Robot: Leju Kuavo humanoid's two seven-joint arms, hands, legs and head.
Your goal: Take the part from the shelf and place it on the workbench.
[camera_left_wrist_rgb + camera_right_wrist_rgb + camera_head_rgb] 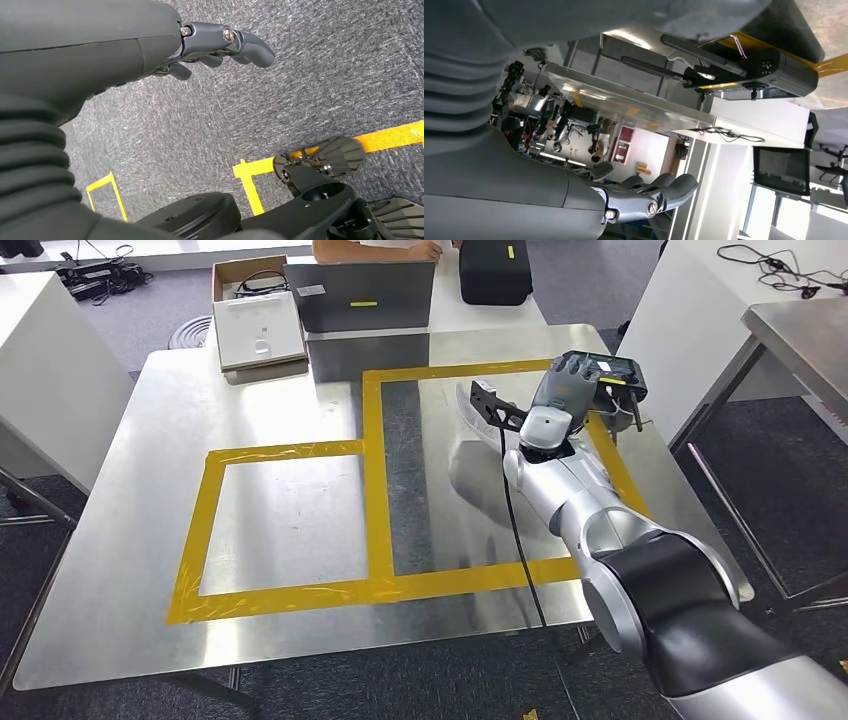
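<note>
The part (pixel 612 376), a black box-shaped unit with a black bracket arm (pixel 497 406) and a thin wire loop, lies on the steel workbench (pixel 300 540) at its far right, on the yellow tape outline (pixel 372 480). My right hand (pixel 558 390) hovers right beside it, back upward, fingers reaching over its near side. In the right wrist view the part (pixel 754 70) rests on the bench surface while my fingers (pixel 659 192) stay loosely bent and apart from it, holding nothing. My left hand (pixel 215 47) hangs over the grey carpet with nothing in it.
A cardboard box with a white carton (pixel 258 330), a grey laptop (pixel 362 298) and a black bag (pixel 494 270) stand at the bench's far edge, with a person (pixel 375 248) behind them. White tables flank both sides; another steel table (pixel 800 330) is at right.
</note>
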